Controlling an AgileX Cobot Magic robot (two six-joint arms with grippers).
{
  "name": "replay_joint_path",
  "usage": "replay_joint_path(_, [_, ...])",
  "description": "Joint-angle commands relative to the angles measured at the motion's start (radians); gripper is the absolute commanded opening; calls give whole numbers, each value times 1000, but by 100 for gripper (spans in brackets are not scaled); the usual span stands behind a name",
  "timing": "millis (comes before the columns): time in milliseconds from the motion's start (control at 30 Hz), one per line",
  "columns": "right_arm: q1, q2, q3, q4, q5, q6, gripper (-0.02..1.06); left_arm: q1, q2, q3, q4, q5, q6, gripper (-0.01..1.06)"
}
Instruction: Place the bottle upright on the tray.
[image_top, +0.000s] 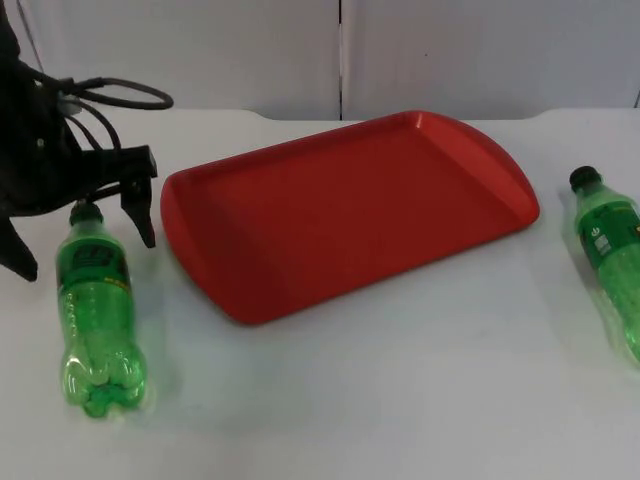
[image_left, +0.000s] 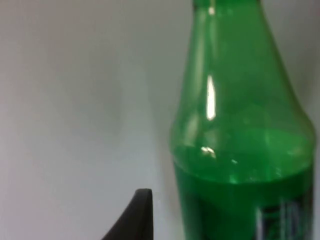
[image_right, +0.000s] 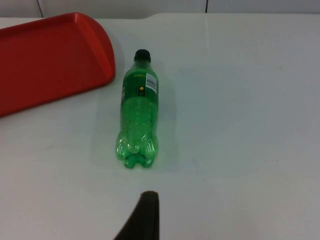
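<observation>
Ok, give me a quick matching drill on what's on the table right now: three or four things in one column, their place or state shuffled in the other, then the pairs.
Things:
1. left bottle
2. right bottle
3. tray
4. left gripper

Place or state:
A. red, in the middle of the table, nothing on it
B. lying on its side at the table's right edge, cap toward the wall
C. lying on its side, neck between the open fingers
D. down at the cap end of a bottle, fingers apart

Pairs: 1-C, 2-B, 3-A, 4-D
</observation>
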Motion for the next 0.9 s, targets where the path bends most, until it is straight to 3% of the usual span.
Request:
replay_joint_path(0, [-5, -4, 2, 6, -5, 4, 88, -3, 11, -14, 51, -25, -48, 105])
replay_joint_path(267, [-5, -4, 2, 6, -5, 4, 88, -5, 24, -14, 148, -92, -120, 105])
replay_joint_path(867, [-5, -4, 2, 6, -5, 4, 88, -5, 154, -45, 64, -93, -22, 105])
